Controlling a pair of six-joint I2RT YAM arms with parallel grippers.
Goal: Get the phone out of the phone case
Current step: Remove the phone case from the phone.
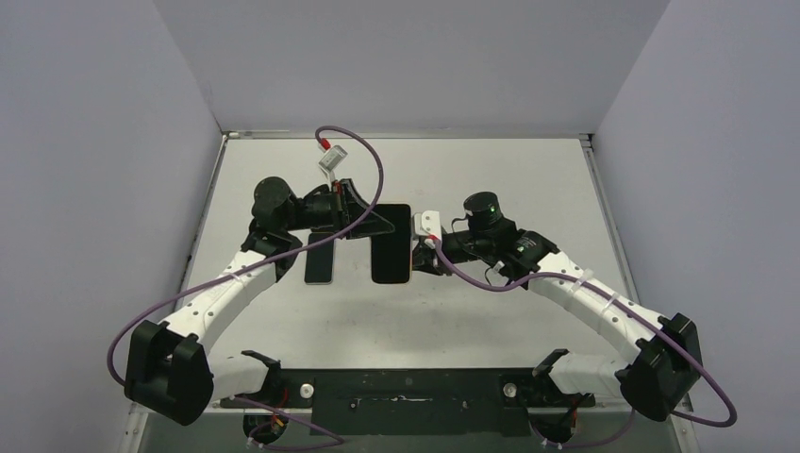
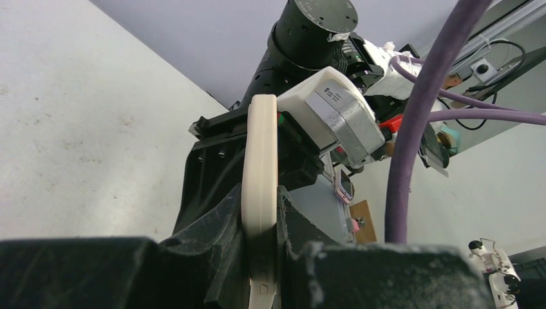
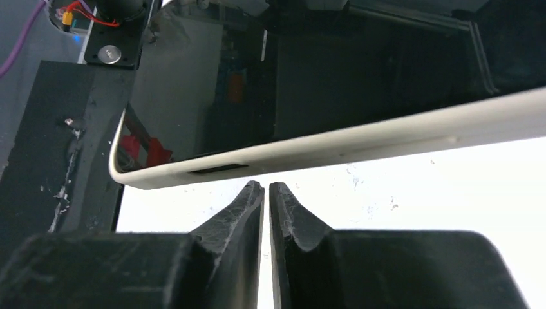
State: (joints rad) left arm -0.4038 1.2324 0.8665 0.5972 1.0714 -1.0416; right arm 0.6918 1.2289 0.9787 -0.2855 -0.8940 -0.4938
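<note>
The phone case (image 1: pixel 408 247) is cream-rimmed and is held off the table, level, at the middle. A glossy black face fills it, the phone (image 1: pixel 390 243) sitting inside. My left gripper (image 1: pixel 371 225) is shut on the case's left edge. In the left wrist view the cream rim (image 2: pixel 259 161) stands clamped between the two black fingers (image 2: pixel 216 225), with my left gripper (image 2: pixel 261 196) tight on it. My right gripper (image 1: pixel 421 257) is at the case's right edge. In the right wrist view my right gripper (image 3: pixel 266 187) is shut on nothing, its tips just under the case's rim (image 3: pixel 309 154) and the phone's reflective face (image 3: pixel 360 77).
A dark flat rectangle (image 1: pixel 320 265) lies on the table (image 1: pixel 491 311) just left of the held case, under the left arm. Purple cables (image 1: pixel 363 156) loop over both arms. Grey walls (image 1: pixel 94 189) close in the table at the sides and back.
</note>
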